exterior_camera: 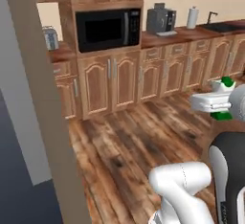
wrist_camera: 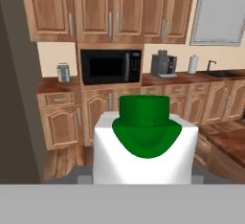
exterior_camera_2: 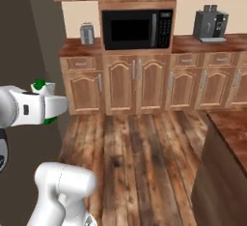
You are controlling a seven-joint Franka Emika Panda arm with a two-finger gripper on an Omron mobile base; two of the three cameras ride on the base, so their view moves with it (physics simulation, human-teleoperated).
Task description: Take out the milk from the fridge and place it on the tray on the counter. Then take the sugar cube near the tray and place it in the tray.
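Observation:
My gripper (exterior_camera: 216, 102) is shut on the milk (exterior_camera: 228, 81), a small white carton with a green top and a green lower band, and holds it upright in the air above the wooden floor. From the other side, the gripper (exterior_camera_2: 47, 105) shows with the milk (exterior_camera_2: 39, 85) sticking out above and below it. In the hand view the milk (wrist_camera: 146, 141) stands close up and hides the fingertips. The grey fridge (exterior_camera: 16, 122) with its brown wood frame is at the far left. A corner of the reddish-brown counter (exterior_camera_2: 230, 123) lies at the lower right. The tray and the sugar cube are out of view.
Across the floor stands a wall of brown cabinets with a black microwave (exterior_camera: 107, 29), a toaster (exterior_camera_2: 87, 33), a coffee machine (exterior_camera: 161, 20), a paper roll (exterior_camera: 192, 17) and a sink (exterior_camera: 221, 27). Open wooden floor (exterior_camera: 139, 132) lies between me and them.

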